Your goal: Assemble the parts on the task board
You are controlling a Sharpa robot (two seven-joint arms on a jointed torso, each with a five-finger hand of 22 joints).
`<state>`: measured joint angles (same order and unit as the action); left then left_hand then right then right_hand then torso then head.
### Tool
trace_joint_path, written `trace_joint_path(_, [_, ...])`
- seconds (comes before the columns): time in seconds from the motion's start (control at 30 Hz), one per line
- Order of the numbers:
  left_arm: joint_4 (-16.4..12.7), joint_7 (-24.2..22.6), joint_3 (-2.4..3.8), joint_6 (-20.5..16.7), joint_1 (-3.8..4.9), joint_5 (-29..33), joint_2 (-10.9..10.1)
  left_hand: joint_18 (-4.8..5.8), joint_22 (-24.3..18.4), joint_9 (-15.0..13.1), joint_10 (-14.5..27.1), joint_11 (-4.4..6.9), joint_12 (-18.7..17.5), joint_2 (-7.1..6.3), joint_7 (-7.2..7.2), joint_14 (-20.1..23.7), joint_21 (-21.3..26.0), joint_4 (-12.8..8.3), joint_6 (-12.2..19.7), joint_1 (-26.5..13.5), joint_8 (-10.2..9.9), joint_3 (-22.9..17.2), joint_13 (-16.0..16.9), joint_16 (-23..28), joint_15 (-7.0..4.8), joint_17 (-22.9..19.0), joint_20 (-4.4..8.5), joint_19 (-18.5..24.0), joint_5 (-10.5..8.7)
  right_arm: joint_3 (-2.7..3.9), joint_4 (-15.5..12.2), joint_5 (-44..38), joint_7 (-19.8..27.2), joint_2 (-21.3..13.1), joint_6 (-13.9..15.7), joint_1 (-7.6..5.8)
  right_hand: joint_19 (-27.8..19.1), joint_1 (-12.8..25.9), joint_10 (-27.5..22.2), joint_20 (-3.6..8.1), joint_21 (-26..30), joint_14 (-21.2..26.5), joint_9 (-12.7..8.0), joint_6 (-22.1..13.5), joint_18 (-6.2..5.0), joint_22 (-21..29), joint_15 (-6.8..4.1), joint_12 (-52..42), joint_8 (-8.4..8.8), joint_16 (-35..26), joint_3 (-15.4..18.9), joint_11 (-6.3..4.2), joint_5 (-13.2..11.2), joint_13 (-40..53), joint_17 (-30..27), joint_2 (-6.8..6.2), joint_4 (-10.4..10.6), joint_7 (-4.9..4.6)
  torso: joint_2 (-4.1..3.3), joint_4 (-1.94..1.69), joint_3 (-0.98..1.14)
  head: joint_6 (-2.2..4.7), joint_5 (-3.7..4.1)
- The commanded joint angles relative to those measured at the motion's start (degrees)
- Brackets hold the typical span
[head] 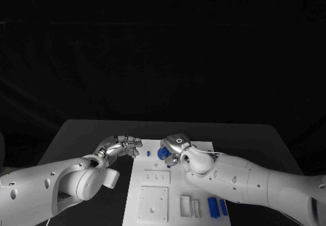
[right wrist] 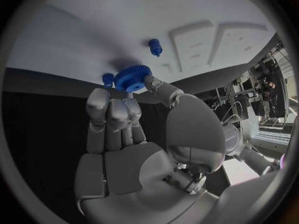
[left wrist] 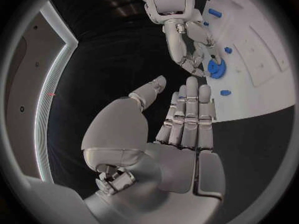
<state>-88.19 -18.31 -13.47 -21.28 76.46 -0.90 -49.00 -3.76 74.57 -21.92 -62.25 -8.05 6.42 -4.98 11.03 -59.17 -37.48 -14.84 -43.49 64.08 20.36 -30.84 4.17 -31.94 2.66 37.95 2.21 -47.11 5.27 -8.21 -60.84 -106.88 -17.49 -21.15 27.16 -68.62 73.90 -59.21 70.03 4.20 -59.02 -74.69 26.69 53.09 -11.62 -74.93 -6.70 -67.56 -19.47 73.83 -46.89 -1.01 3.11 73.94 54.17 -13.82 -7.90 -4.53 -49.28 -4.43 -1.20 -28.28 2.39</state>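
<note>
Between right hand's fingers (right wrist: 134,112), blue gear (right wrist: 132,77).

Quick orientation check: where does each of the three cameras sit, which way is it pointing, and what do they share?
Head view: on the robot's head, looking down at the white task board; both white arms show, left hand and right hand.
Left wrist view: behind the open left hand, facing the board's edge and the right hand.
Right wrist view: behind the right hand, facing the board.
All share the blue toothed gear at the right hand's fingertips.
</note>
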Motion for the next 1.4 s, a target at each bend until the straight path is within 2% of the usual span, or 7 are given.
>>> trace_joint_path(0.03, [-0.1, -0.3, 0.04, 0.7, 0.06, -0.3, 0.3, -1.19, -0.1, -0.1, -0.1, -0.41, -0.3, -0.02, 0.14, 0.1, -0.3, -0.2, 0.2, -0.5, -0.3, -0.3, -0.1, 0.4, 0.36, 0.1, 0.45, 0.0, 0.27, -0.1, 0.4, -0.7, -0.4, 0.3, -0.3, 0.12, 0.1, -0.6, -0.5, 0.31, -0.3, 0.0, 0.0, 4.5, -3.38, -0.9, -0.27, 0.5, 0.15, -0.2, -0.2, 0.2, 0.0, -0.2, 0.1, -0.02, 0.0, -1.06, 0.0, 0.08, 0.05, 0.1, -0.07])
trace_joint_path(0.17, [0.0, -0.3, 0.04, 0.7, 0.06, -0.3, 0.4, -1.19, -0.1, -0.1, -0.1, -0.4, -0.3, -0.02, 0.14, 0.1, -0.3, -0.2, 0.2, -0.5, -0.3, -0.3, -0.1, 0.4, 0.36, 0.1, 0.45, 0.0, 0.27, -0.1, 1.0, -0.6, -0.4, 0.7, -0.1, 0.12, 0.0, -0.6, -0.9, 0.32, -0.3, 0.0, 0.0, 4.2, -3.38, -0.9, -0.21, 0.8, 0.3, -0.3, -0.2, 0.26, 0.0, -0.5, 0.0, -0.11, 0.0, -1.13, -0.01, 0.05, 0.11, 0.17, -0.03])
trace_joint_path(0.93, [0.1, -0.3, 0.04, 0.8, 0.06, -0.3, 0.4, -1.19, -0.1, -0.1, -0.1, -0.4, -0.3, -0.04, 0.13, 0.2, -0.3, -0.2, 0.2, -0.5, -0.3, -0.3, -0.1, 0.4, 0.36, 0.1, 0.45, 0.0, 0.26, -0.09, 1.9, 1.7, 0.0, 0.7, 0.2, 0.12, -0.3, -1.2, -3.5, 0.33, 0.0, -0.1, -1.1, 0.0, -3.38, -0.8, 1.09, 3.2, 2.91, -1.0, -0.4, 1.67, -0.1, -2.7, 0.1, -1.95, 0.5, -2.62, -0.01, 0.13, 0.09, 0.07, -0.05])
trace_joint_path(1.1, [0.1, -0.2, 0.04, 0.8, 0.06, -0.3, 0.3, -1.19, -0.1, -0.1, -0.1, -0.4, -0.3, -0.06, 0.13, 0.2, -0.3, -0.2, 0.2, -0.5, -0.3, -0.3, -0.1, 0.4, 0.36, 0.1, 0.44, 0.0, 0.25, -0.09, 1.9, 3.0, 0.3, 0.7, 0.2, 0.12, -0.3, -0.9, -4.2, 0.34, 0.1, -0.1, -1.8, -2.7, -3.38, -0.8, 1.71, 3.7, 4.35, -1.2, 0.2, 2.33, -0.1, -3.2, 0.2, -2.75, 0.6, -3.32, -0.01, 0.18, 0.08, 0.08, -0.08])
trace_joint_path(1.4, [0.1, -0.2, 0.04, 0.9, 0.06, -0.3, 0.3, -1.18, -0.1, -0.1, 0.0, -0.41, -0.4, -0.1, 0.13, 0.2, -0.3, -0.2, 0.3, -0.6, -0.3, -0.3, -0.1, 0.4, 0.37, 0.1, 0.43, 0.0, 0.23, -0.09, 1.6, 6.5, 1.4, 0.4, 0.1, 0.12, -0.3, 0.7, -4.3, 0.3, 0.2, 0.0, -2.0, -3.9, -3.38, -0.8, 1.84, 3.4, 4.84, -1.2, 1.4, 2.46, -0.2, -3.3, 0.4, -3.01, 1.4, -3.45, -0.01, 0.08, 0.08, 0.07, 0.0])
